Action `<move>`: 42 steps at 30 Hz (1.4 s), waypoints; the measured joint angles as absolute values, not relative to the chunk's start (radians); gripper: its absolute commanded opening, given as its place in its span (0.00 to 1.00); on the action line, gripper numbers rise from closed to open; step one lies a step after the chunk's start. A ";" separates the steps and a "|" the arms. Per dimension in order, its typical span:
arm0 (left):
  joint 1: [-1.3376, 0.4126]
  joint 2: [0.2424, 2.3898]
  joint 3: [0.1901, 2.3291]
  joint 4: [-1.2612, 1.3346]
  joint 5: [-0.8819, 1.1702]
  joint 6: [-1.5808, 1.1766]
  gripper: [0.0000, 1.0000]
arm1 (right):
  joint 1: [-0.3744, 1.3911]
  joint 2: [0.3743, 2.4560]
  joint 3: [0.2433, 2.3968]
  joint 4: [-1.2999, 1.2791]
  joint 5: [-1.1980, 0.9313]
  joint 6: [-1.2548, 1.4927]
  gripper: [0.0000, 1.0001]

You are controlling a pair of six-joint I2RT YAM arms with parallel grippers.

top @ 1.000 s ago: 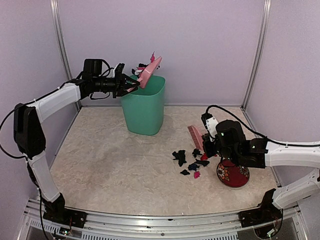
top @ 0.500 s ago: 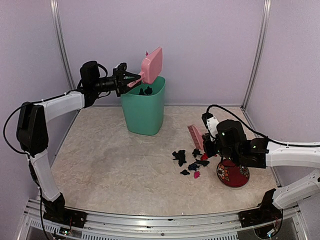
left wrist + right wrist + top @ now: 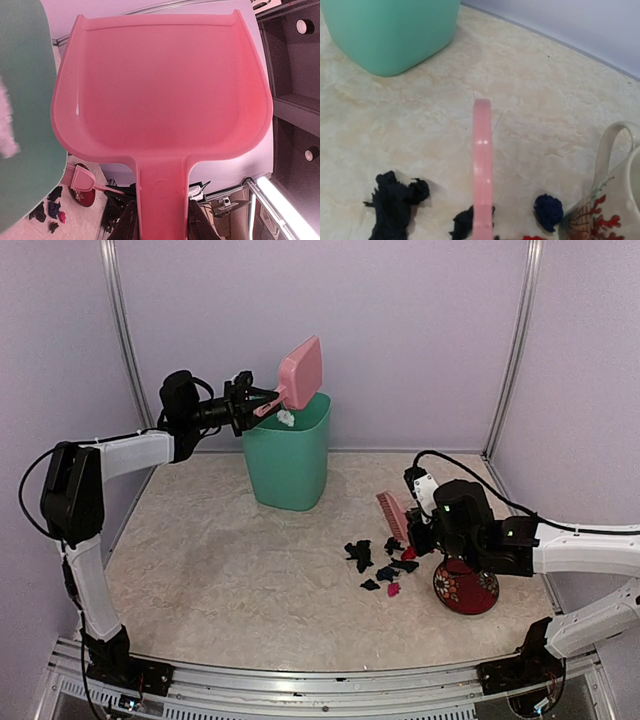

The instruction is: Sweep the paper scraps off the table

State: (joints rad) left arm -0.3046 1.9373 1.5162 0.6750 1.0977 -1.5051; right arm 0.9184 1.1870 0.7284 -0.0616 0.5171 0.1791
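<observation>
Left fingers [image 3: 129,226] pinch dustpan handle [image 3: 161,200], mouth pointing up.

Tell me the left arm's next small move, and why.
Probably bring the dustpan down from over the bin to the table beside the paper scraps. The left gripper holds it tilted, its scoop looks empty in the wrist view, and scraps lie near the brush in the right gripper.

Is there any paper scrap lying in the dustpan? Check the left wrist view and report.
No. In the left wrist view the dustpan shows a bare pink tray, edge to edge, with nothing lying on it.
</observation>
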 measured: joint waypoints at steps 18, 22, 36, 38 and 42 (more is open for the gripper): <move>-0.318 1.721 1.531 0.040 0.990 -0.876 0.00 | 0.916 1.161 0.782 -0.085 0.640 0.091 0.00; -0.340 1.668 1.531 -0.103 0.903 -0.721 0.00 | 0.905 1.203 0.793 -0.086 0.688 0.051 0.00; -0.616 1.400 1.478 -0.431 0.405 -0.358 0.00 | 0.870 1.482 0.874 -0.135 0.741 -0.023 0.00; -0.649 1.369 1.453 -0.448 0.335 -0.338 0.00 | 0.870 1.491 0.878 -0.150 0.719 -0.012 0.00; -0.704 1.325 1.398 -0.482 0.210 -0.320 0.00 | 0.879 1.492 0.896 -0.183 0.670 0.024 0.00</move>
